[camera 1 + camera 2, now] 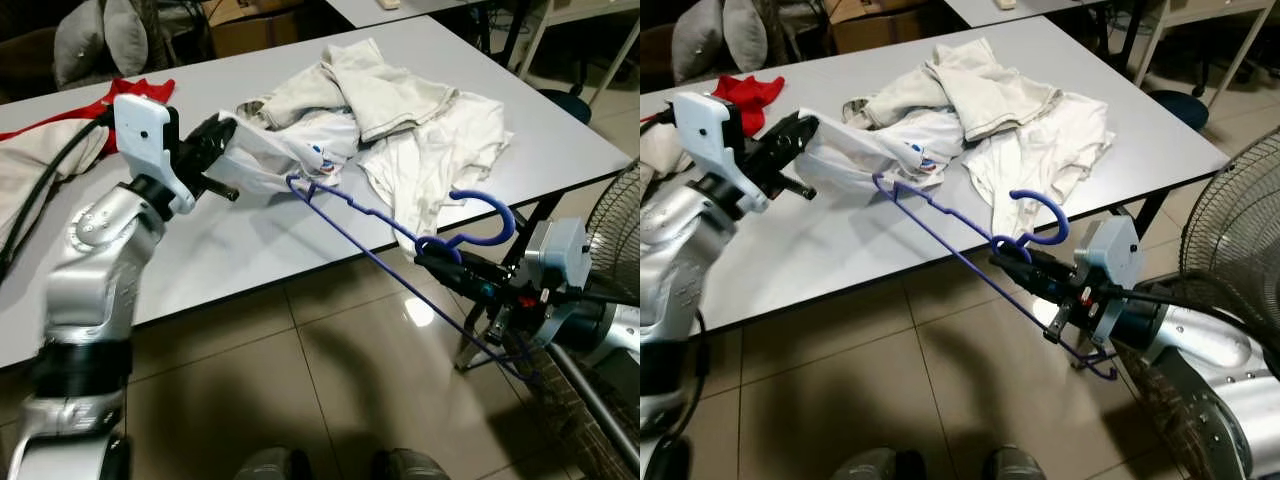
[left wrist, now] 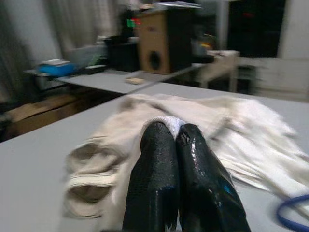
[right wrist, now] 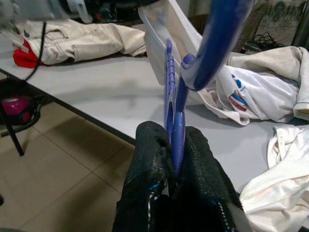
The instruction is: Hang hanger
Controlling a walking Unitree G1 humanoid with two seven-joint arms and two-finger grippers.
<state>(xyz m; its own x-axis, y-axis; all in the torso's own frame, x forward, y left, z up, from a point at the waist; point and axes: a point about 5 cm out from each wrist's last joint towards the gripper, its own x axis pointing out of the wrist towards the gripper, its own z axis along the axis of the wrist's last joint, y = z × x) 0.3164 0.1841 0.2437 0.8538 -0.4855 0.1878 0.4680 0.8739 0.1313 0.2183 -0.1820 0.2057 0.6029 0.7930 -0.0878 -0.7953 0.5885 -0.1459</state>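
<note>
A blue plastic hanger (image 1: 400, 240) slants from the table's front edge down toward the floor, its hook (image 1: 490, 220) curling up on the right. My right gripper (image 1: 440, 262) is shut on the hanger just below the hook; the right wrist view shows the blue bar (image 3: 175, 130) pinched between the black fingers (image 3: 149, 164). The hanger's far tip is in front of a white shirt (image 1: 290, 150) with a small red and blue print. My left gripper (image 1: 222, 135) is shut on that shirt's edge and holds it lifted off the grey table (image 1: 230, 250); the left wrist view has white cloth (image 2: 169, 123) at the fingertips.
A heap of cream and white clothes (image 1: 400, 110) lies on the table behind the shirt. A red cloth (image 1: 140, 90) is at the far left. A floor fan (image 1: 1230, 250) stands by my right arm. Tiled floor (image 1: 300, 390) lies below, with my feet (image 1: 330, 465) at the bottom.
</note>
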